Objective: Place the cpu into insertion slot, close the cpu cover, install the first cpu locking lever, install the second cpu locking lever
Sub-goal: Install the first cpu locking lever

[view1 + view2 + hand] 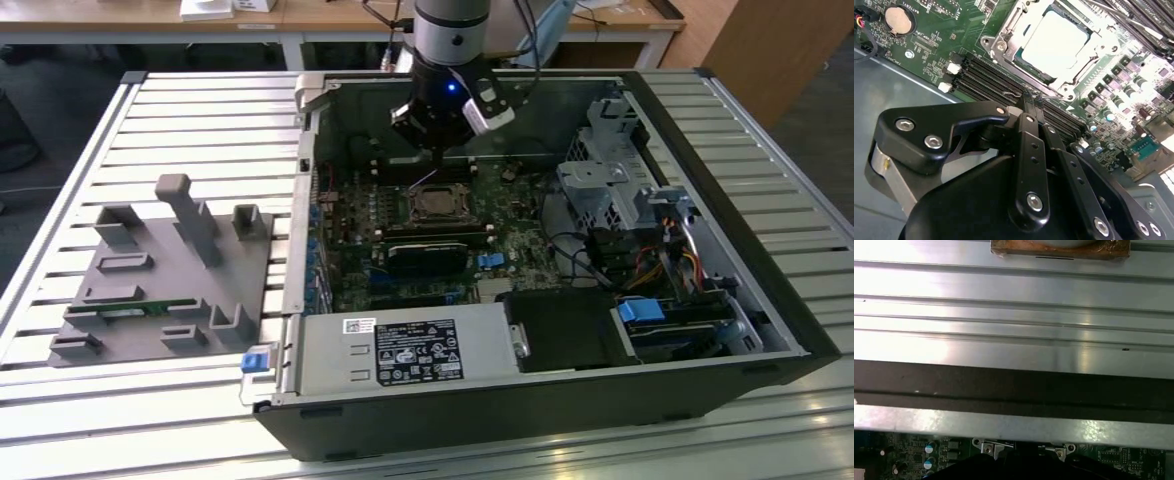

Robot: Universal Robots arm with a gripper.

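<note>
The cpu [1056, 40], a flat silver-grey square, lies in the insertion slot [434, 206] on the green board inside the open computer case. The cpu cover [1004, 31], a thin silvery frame, lies flat around it, and its window shows the chip. A thin lever wire [1046, 91] runs along the socket edge nearest the fingers. My gripper [1029, 100] hangs just off that edge, over the black memory slots [984, 75]. Its fingers are shut, with nothing visible between them. In the exterior view the gripper [431, 145] sits a little beyond the socket, toward the case's back wall.
A black heatsink-like block [434, 252] lies in front of the socket. The power supply [400, 350] fills the case's near corner. The drive cage [607, 185] and cables stand at the exterior view's right. A grey fixture [160, 270] rests on the slatted table [200, 120] at the exterior view's left.
</note>
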